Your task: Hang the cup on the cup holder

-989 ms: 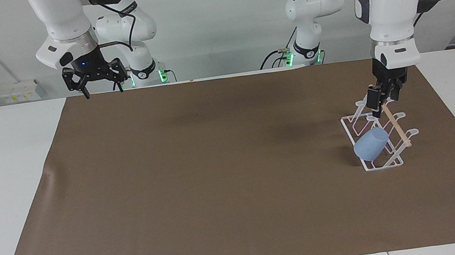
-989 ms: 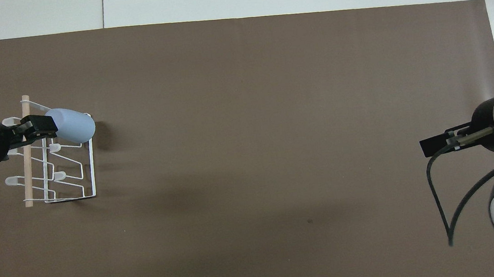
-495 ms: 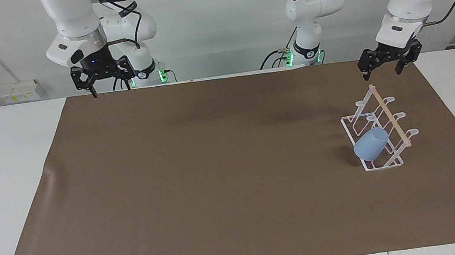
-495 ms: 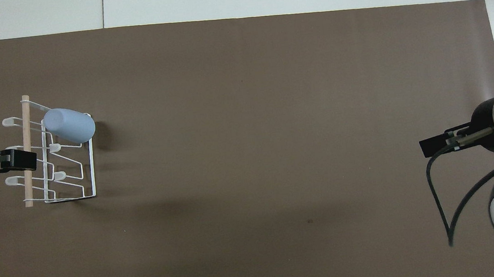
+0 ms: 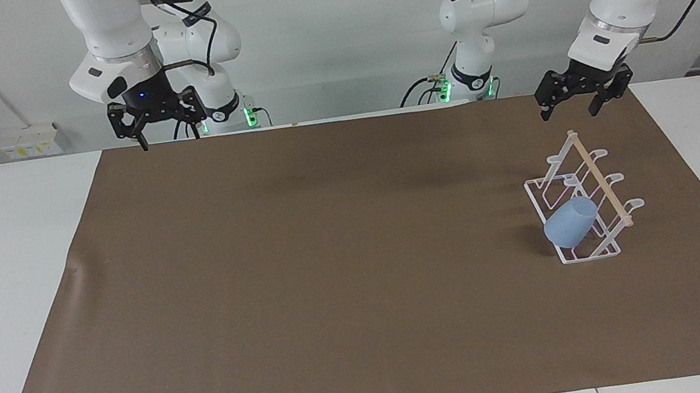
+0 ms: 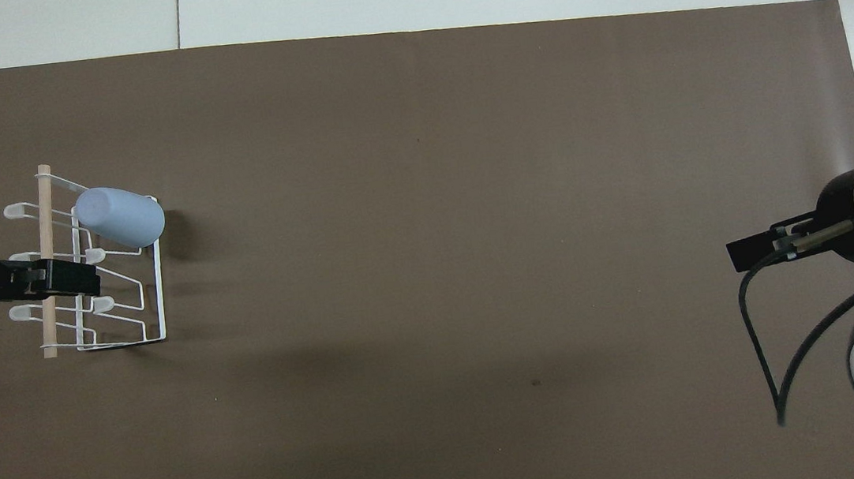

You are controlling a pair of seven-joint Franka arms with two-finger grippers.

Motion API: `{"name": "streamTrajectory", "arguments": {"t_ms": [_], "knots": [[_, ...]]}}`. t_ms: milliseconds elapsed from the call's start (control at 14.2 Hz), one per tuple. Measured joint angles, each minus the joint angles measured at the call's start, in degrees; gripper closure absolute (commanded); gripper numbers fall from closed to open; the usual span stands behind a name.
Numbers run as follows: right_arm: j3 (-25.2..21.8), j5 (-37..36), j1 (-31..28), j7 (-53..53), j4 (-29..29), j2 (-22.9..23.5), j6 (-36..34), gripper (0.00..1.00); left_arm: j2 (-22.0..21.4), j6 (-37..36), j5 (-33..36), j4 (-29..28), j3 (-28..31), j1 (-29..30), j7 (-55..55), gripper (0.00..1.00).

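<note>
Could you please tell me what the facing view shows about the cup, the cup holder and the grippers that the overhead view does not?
Only the facing view shows that the left gripper is raised clear above the cup holder, open and empty, and that the right gripper hangs open in the air near its arm's base.

Only the overhead view shows the length of the cup and the holder's prong layout from above; there the left gripper merely overlaps the holder.

Both show the light-blue cup resting on the holder's prong farthest from the robots, at the left arm's end of the table.
</note>
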Motion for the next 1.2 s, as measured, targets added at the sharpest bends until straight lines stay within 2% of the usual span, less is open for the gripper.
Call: {"name": "streamTrajectory", "arguments": {"t_ms": [141,424,1201], "knots": [[-0.04,0.00,0.00,0.00,0.00,0.00,0.02,0.00,0.17,-0.95,0.73,1.24,0.19,0.15,0.00,0.00],[-0.02,0.00,0.00,0.00,0.00,-0.01,0.02,0.00,3.47,-4.61,2.06,8.86,0.41,0.25,0.40,0.00],[-0.01,0.00,0.00,0.00,0.00,-0.03,0.06,0.00,4.68,-5.62,2.08,8.81,1.33,-1.30,1.81,0.00]]}}
